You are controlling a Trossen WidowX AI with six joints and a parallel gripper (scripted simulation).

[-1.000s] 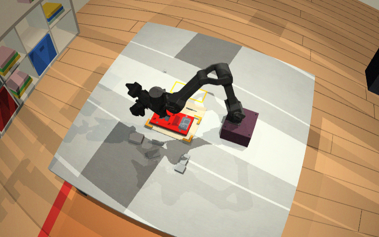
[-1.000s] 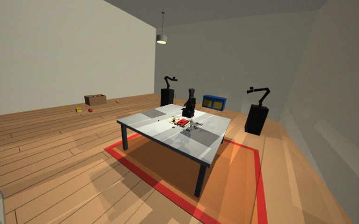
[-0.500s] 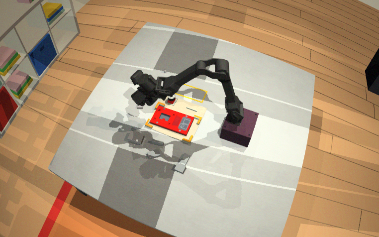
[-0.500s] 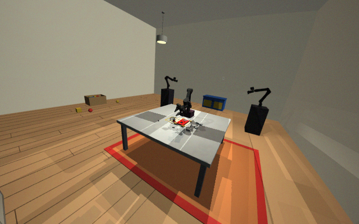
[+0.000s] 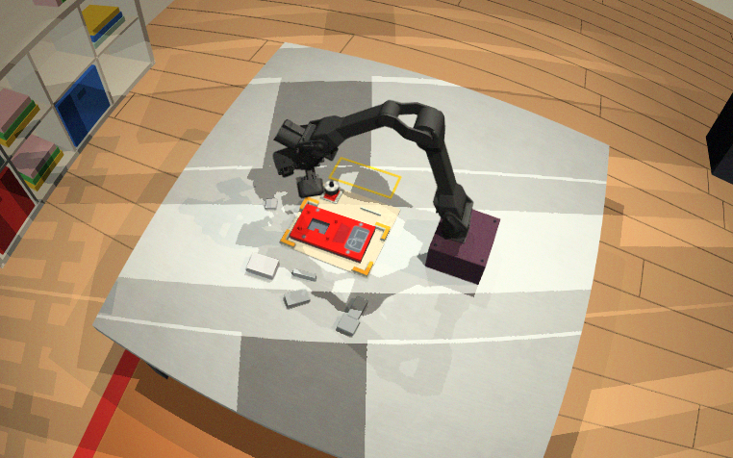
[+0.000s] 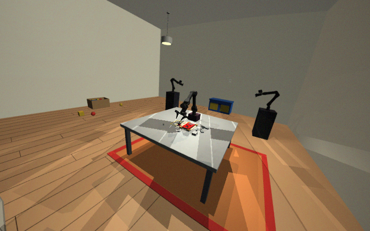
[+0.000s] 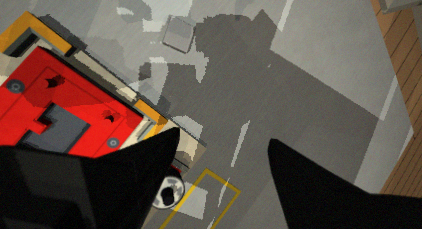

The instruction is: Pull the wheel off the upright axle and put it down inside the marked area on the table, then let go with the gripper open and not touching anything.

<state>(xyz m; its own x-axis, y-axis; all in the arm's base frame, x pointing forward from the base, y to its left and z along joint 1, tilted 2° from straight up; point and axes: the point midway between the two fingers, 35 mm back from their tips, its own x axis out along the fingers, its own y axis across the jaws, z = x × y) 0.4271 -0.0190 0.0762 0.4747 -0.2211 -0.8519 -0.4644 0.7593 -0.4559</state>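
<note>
The wheel [image 5: 331, 187] [image 7: 167, 193] is small, white-rimmed with a dark hub. It sits on the upright axle at the back corner of the red board [image 5: 329, 230] [image 7: 65, 96]. The marked area is a yellow rectangle outline [image 5: 366, 165] [image 7: 221, 181] on the table just right of the wheel. My gripper [image 5: 299, 177] [image 6: 180, 115] [image 7: 223, 139] is open and empty. It hangs a little above the table, just left of the wheel. In the wrist view the left finger covers part of the wheel's rim.
The red board lies on a beige mat [image 5: 383, 218] with orange corner brackets. Several loose grey blocks [image 5: 262, 265] [image 5: 296, 297] [image 5: 348, 324] [image 7: 178, 34] lie on the table in front and to the left. The arm's purple base [image 5: 471, 250] stands to the right.
</note>
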